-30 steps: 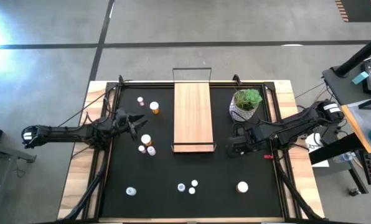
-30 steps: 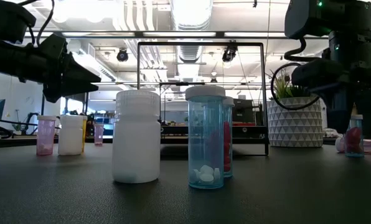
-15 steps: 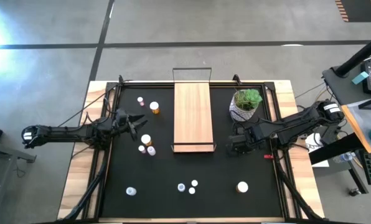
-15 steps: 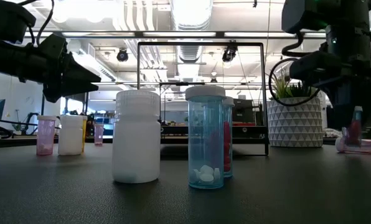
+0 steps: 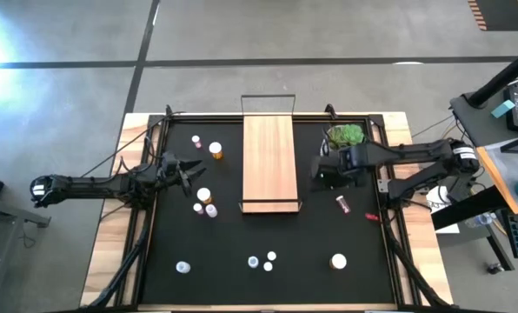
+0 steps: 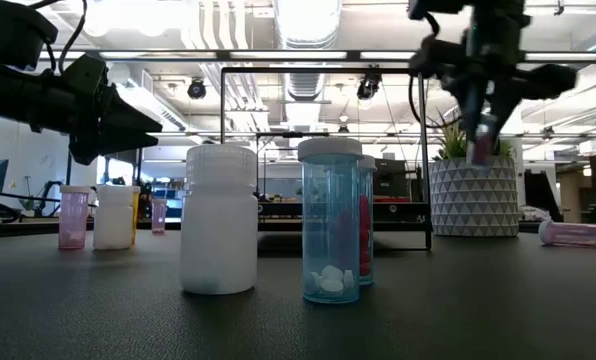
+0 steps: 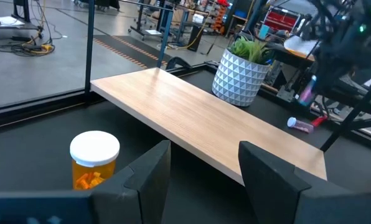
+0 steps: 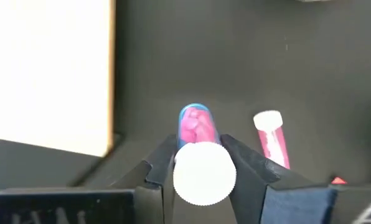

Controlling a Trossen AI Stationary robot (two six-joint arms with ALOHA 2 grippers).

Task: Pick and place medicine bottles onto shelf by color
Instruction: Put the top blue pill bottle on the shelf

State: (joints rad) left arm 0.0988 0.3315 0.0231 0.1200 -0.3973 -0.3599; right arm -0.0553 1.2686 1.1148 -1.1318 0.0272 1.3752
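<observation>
Overhead, the black mat (image 5: 268,235) filled the table, with the long wooden shelf (image 5: 269,161) lying bare at its far middle. The right arm (image 5: 415,155) reached in level from the right side, its gripper (image 5: 327,167) raised above the mat between the shelf and the potted plant (image 5: 347,137). The fingers (image 8: 160,163) were pinched on a blue bottle (image 8: 197,146), white cap toward the wrist camera, held clear of the surface. The left arm (image 5: 85,185) stretched in low from the left, its gripper (image 5: 188,168) hanging above the mat to the left of the shelf with the fingers (image 7: 149,168) spread apart and nothing between them.

Twelve bottles showed from above. One was in the right gripper. One pink bottle (image 5: 342,203) lay on its side on the mat near the shelf's near right corner. Five stood left of the shelf, among them an orange one (image 5: 215,150). Five more stood along the near edge, among them a white one (image 6: 218,220) and a pale blue one (image 6: 330,220).
</observation>
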